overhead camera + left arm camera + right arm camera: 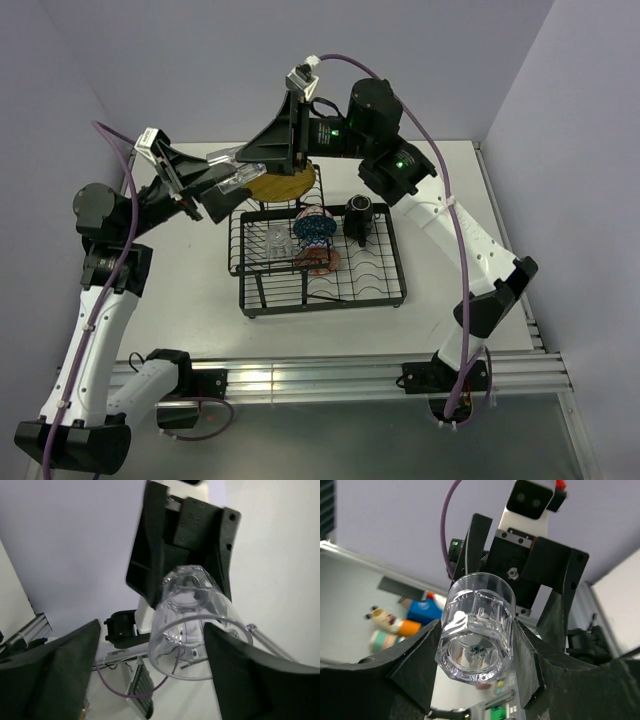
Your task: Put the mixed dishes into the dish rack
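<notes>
A clear glass cup [236,172] hangs in the air left of the dish rack [385,290], between both grippers. My right gripper [252,166] is shut on its base end; in the right wrist view both fingers press the cup's [477,625] sides. My left gripper [220,182] is open around its rim end; in the left wrist view the cup [195,610] sits between the spread fingers, with a gap on the left. The rack holds the yellow plate [280,185], blue bowl [315,228], orange-red bowl [320,260], black mug [360,211] and another clear cup [275,238].
The rack stands mid-table on the white tabletop [190,280]. An aluminium rail [330,375] runs along the near edge by the arm bases. Lilac walls close in on the back and sides.
</notes>
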Robot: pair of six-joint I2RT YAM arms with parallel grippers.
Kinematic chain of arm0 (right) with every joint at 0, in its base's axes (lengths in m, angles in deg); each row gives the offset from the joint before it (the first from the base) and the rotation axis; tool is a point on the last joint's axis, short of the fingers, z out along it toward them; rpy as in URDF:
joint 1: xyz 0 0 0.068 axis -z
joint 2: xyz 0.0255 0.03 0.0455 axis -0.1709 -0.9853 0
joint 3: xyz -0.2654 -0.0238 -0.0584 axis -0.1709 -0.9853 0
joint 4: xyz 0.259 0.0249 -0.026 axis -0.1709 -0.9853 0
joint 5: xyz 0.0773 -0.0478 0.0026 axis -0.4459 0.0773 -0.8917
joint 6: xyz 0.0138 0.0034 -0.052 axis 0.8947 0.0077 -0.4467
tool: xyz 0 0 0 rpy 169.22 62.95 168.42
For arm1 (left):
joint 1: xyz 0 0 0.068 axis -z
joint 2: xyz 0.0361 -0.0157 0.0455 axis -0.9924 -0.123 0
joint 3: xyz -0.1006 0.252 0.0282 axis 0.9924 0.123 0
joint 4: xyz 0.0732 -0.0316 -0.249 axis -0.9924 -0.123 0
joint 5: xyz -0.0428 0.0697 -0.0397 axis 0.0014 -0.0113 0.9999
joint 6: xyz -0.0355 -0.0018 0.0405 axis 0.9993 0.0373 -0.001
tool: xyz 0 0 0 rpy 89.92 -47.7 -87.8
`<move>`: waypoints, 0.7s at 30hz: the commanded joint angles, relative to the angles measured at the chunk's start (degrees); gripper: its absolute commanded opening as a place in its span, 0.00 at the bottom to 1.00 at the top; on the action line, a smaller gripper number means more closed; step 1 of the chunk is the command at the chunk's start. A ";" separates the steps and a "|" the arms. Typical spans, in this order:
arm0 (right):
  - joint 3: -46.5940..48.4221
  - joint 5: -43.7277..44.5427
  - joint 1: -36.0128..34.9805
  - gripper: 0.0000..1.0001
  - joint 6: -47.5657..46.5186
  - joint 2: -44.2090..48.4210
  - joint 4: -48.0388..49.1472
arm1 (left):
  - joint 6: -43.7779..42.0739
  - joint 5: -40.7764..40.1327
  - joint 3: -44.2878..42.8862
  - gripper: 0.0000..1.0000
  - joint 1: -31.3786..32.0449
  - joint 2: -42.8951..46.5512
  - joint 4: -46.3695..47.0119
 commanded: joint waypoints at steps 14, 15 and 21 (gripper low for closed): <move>0.12 53.41 -3.97 0.00 -35.59 6.92 -46.79 | -45.42 -21.13 -26.46 0.99 -4.96 -2.51 -68.14; -1.46 55.87 -3.88 0.00 -35.06 9.98 -46.96 | -45.60 -21.40 -26.55 0.99 -4.96 -2.33 -68.41; -13.07 68.11 -1.86 0.00 -35.67 24.39 -46.87 | -46.31 -22.46 -25.67 0.96 -4.96 -1.63 -68.41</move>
